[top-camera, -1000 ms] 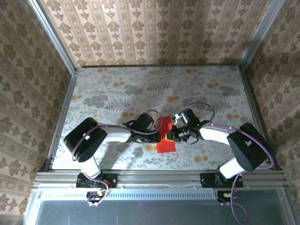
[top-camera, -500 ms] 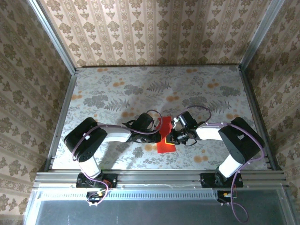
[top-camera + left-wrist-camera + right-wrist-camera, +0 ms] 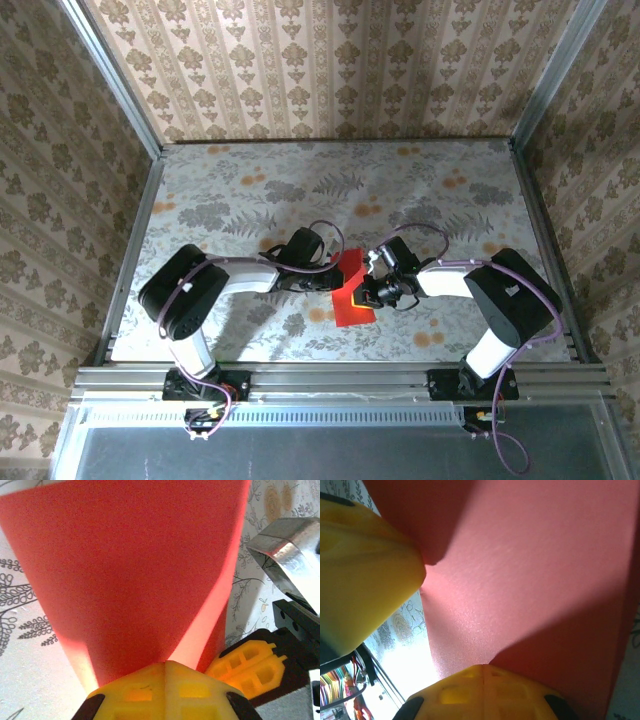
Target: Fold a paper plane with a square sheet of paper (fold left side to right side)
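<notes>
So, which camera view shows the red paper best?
The top view: there the red paper sits on the table, with most of its outline readable. Both wrist views are very close, giving a red surface cut off at the edges.

The square sheet of paper lies on the desk, in its near half and about midway across its width. The left gripper reaches the sheet from the left, the right gripper from the right. Their tips sit just beside each other at the sheet, the right one slightly nearer the desk's front edge.

In the left wrist view the sheet runs ahead from the left gripper, with the right gripper to its right. In the right wrist view the sheet spreads ahead of the right gripper, and the left gripper is at the upper left, touching the sheet.
</notes>
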Tool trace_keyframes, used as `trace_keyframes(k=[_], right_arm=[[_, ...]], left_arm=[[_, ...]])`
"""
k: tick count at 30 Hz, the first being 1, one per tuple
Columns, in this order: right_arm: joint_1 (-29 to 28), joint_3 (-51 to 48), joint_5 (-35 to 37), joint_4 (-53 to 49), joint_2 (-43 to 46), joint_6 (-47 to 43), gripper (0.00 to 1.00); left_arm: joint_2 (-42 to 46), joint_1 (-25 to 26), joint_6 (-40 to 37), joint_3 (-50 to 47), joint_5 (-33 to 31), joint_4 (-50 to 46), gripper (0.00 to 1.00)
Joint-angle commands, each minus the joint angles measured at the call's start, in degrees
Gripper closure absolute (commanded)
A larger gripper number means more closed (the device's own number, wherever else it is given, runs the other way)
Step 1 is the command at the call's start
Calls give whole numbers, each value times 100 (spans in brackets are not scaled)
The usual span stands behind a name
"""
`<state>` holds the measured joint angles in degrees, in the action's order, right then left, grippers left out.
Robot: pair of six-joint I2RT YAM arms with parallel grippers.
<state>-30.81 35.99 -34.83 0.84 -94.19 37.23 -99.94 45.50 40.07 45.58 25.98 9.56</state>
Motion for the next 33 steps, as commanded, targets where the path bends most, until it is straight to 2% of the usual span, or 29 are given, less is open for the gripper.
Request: trace_keyframes(k=[1,17,33], right_arm=[[-39,-120,703,-703,-339,-154,100],[-34,-100,1009,-1077,-314,-322,100],[-22,-117,1013,-1077,-258,-305,100]], left_arm=[[-146,-58,-157,35,153,167,100],[-482,-240,-188,-221,0,631,100],[-629,-863,-602,99,-49,398,100]])
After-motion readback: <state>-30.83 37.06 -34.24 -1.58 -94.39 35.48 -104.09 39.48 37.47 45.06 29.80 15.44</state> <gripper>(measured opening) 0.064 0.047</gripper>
